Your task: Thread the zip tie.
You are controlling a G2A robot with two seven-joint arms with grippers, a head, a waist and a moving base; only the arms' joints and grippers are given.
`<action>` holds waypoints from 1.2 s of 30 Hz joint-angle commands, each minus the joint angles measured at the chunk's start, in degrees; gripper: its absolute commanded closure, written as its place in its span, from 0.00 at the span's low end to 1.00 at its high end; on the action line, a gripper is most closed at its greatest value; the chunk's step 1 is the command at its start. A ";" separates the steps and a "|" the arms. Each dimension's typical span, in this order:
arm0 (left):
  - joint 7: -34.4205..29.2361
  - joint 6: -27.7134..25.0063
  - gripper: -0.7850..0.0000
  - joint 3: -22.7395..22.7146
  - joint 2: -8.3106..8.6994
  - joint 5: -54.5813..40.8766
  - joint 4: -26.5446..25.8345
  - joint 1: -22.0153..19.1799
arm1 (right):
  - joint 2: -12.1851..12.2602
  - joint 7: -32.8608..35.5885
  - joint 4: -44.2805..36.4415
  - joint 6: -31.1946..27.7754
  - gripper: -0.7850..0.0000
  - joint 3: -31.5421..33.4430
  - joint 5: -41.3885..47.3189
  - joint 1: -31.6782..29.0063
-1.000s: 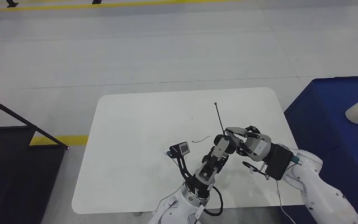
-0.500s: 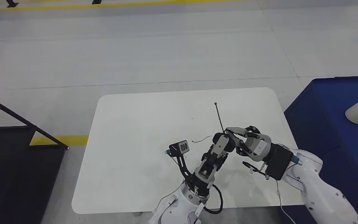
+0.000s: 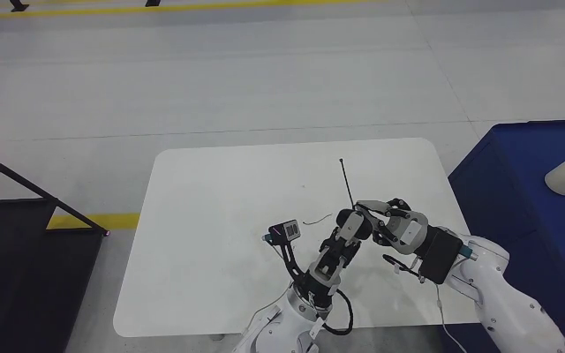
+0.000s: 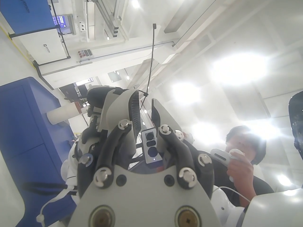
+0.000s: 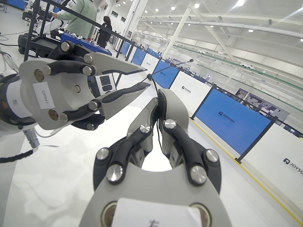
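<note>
While pinched by right gripper (image 5: 158, 95), zip tie (image 4: 151, 60): pointing twelve o'clock.
Left gripper (image 4: 144, 96): narrowly parted; align squarely, close gently.

The left gripper (image 5: 145, 77) and the right gripper (image 5: 158, 95) stand tip to tip over the near right part of the table (image 3: 203, 247), with hardly any gap. The zip tie (image 5: 174, 66) crosses the mouth of the left gripper's narrowly parted fingers. There is wide room over the table's left side, past a thin strip (image 3: 315, 218) lying near the middle.

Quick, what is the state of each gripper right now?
Left gripper: nearly closed.
Right gripper: closed, holding the zip tie.
</note>
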 commanded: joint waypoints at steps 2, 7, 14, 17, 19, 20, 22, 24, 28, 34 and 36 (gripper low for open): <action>-0.15 0.06 1.00 0.00 -0.06 0.02 0.01 -0.01 | 0.00 0.00 0.00 0.00 1.00 0.00 0.00 0.00; -0.38 0.13 1.00 -0.10 -0.12 -0.03 0.17 0.19 | 0.00 0.00 0.00 0.00 1.00 0.00 0.00 0.00; -2.36 1.05 1.00 -0.15 0.07 0.25 1.29 1.08 | -0.25 2.38 -0.85 1.61 1.00 2.08 2.59 0.57; -3.44 1.58 1.00 -0.29 0.25 0.51 1.81 1.63 | -0.28 2.98 -1.11 1.20 1.00 3.47 3.32 0.75; -4.14 2.01 1.00 -0.23 0.36 0.93 2.18 2.03 | -0.31 3.29 -1.42 1.01 1.00 4.16 3.58 0.78; -4.50 2.09 1.00 -0.21 0.41 0.98 2.22 2.16 | -0.33 3.51 -1.52 0.92 1.00 4.44 3.65 0.76; -4.89 2.18 1.00 -0.28 0.50 1.35 2.49 2.44 | -0.38 3.76 -1.69 0.71 1.00 4.91 3.90 0.79; -4.57 1.54 1.00 -0.35 0.53 1.55 2.43 2.68 | -0.44 4.00 -1.83 0.46 1.00 5.21 4.07 0.80; -2.80 -0.53 1.00 -0.67 0.48 1.14 1.50 3.18 | -0.63 4.25 -1.80 -0.04 1.00 5.19 4.48 0.58; -2.70 -2.40 1.00 -0.86 0.71 0.25 -0.39 3.28 | -0.73 6.28 1.36 -7.02 0.92 3.05 5.95 0.62; -2.86 -2.31 1.00 -0.89 0.82 0.23 -0.61 3.36 | -0.77 7.51 2.35 -9.45 0.74 2.19 6.94 1.17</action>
